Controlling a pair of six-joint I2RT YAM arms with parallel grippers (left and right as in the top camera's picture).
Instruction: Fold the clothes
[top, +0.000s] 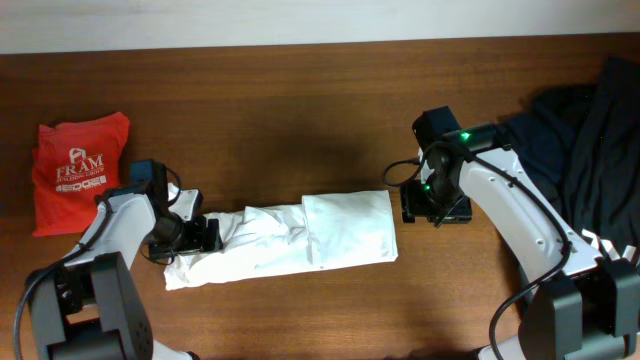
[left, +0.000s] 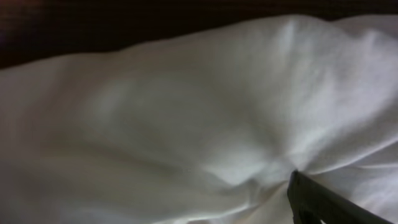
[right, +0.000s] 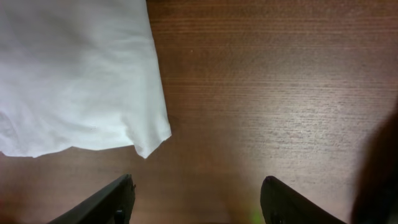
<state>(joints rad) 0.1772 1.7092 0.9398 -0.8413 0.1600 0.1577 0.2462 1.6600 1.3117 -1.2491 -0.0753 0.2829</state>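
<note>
**White shirt mid-table, left arm on its end, right arm clear of it**

On your far left a red cloth (top: 80, 172) with white lettering lies flat near the table (top: 300, 100) edge, close beside your left arm. Between it and the white shirt (top: 300, 240) is a strip of bare wood, and your left arm reaches across it.

The left gripper (top: 205, 235) sits low at the shirt's left end, pointing almost straight down at the cloth. In the left wrist view, white fabric (left: 186, 112) fills almost the whole picture. Only one dark finger (left: 323, 202) shows at the lower right, with creases running toward its tip. That pincer is open, not closed on the cloth.

The shirt lies as a long band across the middle of the table. Its left half is bunched and wrinkled. Its right half is smoother, with a straight right edge and a folded flap on top.

Just beyond that edge is open wood. There the right gripper (right: 199, 202) hangs over the bare table with its fingers (right: 106, 202) partly open, holding nothing. The shirt's corner (right: 146, 146) lies ahead and to one side of it, not touching.

At the far right a heap of dark clothes (top: 590, 130) covers the table's corner.
</note>
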